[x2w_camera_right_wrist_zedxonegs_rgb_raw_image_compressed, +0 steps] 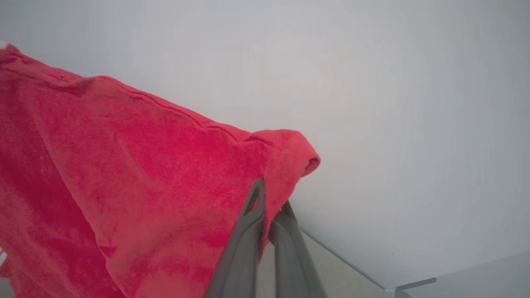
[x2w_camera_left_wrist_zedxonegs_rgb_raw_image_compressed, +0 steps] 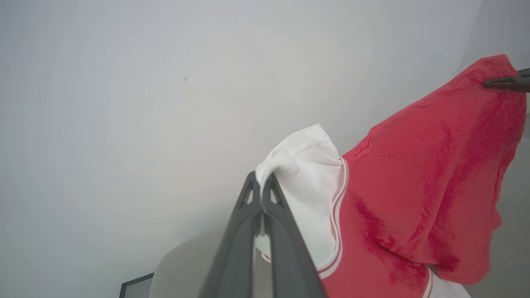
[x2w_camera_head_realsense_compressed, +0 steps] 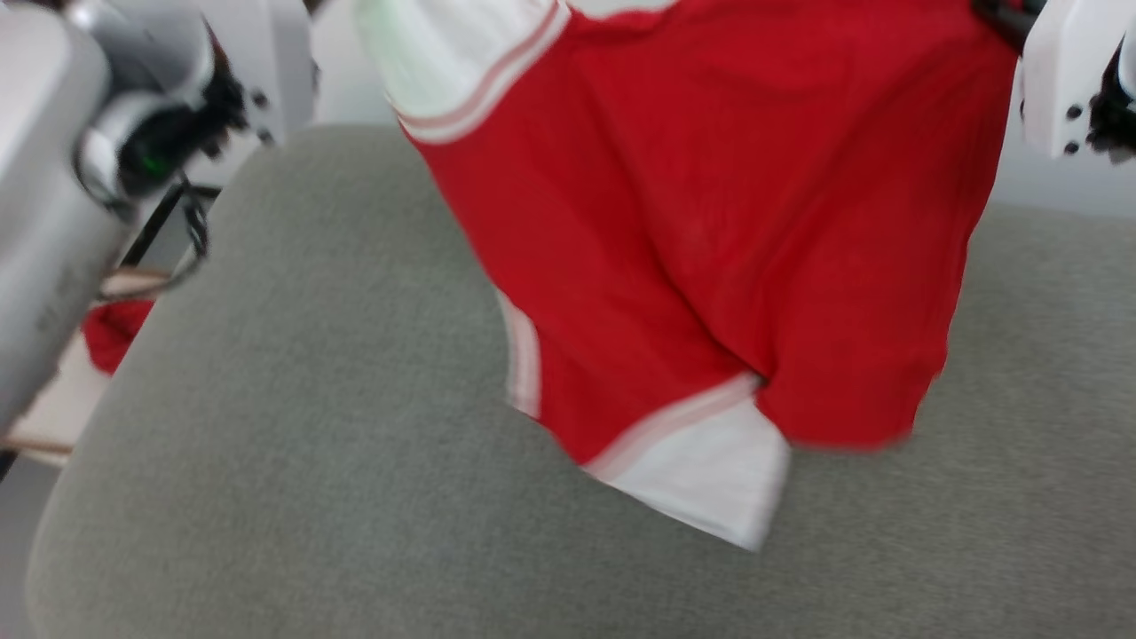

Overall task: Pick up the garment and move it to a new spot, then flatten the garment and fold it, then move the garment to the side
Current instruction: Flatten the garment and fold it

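The left tool (x2w_camera_left_wrist_zedxonegs_rgb_raw_image_compressed: 261, 177) has dark-grey, triangle-pierced fingers (x2w_camera_left_wrist_zedxonegs_rgb_raw_image_compressed: 242, 231); the white right wrist housing (x2w_camera_head_realsense_compressed: 1061, 80) bears dark screws (x2w_camera_head_realsense_compressed: 1074, 112).

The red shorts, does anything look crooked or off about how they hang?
Yes. The shorts hang lopsided between the left gripper, pinching a white corner, and the right gripper, pinching a red edge. The cloth sags in folds, one white panel dangling lowest.

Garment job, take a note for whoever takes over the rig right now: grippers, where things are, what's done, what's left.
Left gripper: shut on a white corner of the garment.
Right gripper: shut on its red edge.
Garment: hangs spread between both grippers over the grey padded surface; too blurred to tell if the lower hem touches it.
Done: pick-up.
Left: lay it at the new spot, flatten, fold, move aside.
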